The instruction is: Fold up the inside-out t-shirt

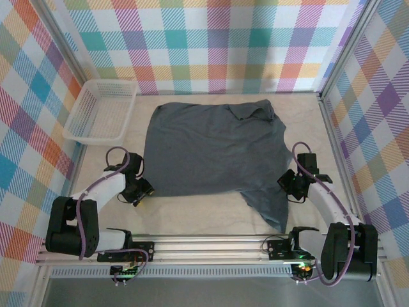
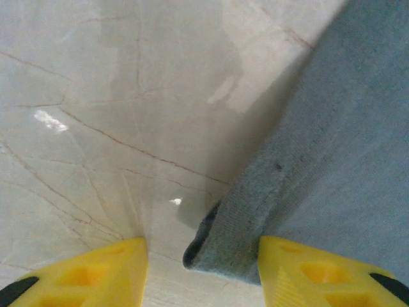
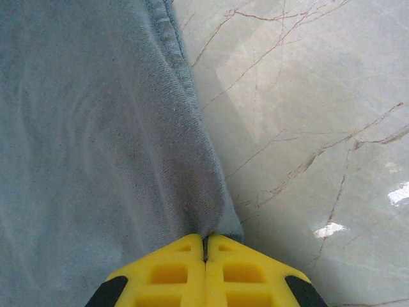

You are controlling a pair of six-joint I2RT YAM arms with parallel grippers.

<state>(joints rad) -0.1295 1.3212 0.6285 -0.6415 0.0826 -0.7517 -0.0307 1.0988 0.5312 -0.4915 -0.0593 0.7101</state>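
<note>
The inside-out t-shirt (image 1: 211, 144) lies spread on the table, slate blue-grey, with one sleeve bunched at the far right and a flap trailing toward the near right. My left gripper (image 1: 142, 190) sits low at the shirt's near left corner. In the left wrist view its yellow fingers (image 2: 319, 272) stand apart with the folded hem corner (image 2: 236, 236) between them, the cloth touching the right finger only. My right gripper (image 1: 287, 185) is at the shirt's right edge. In the right wrist view that gripper (image 3: 204, 246) is shut, pinching the shirt's hem edge (image 3: 211, 211).
A white mesh basket (image 1: 102, 109) stands at the far left, close to the shirt's left edge. Checked walls enclose the table on three sides. Bare marbled tabletop (image 1: 204, 214) lies between the shirt and the arm bases.
</note>
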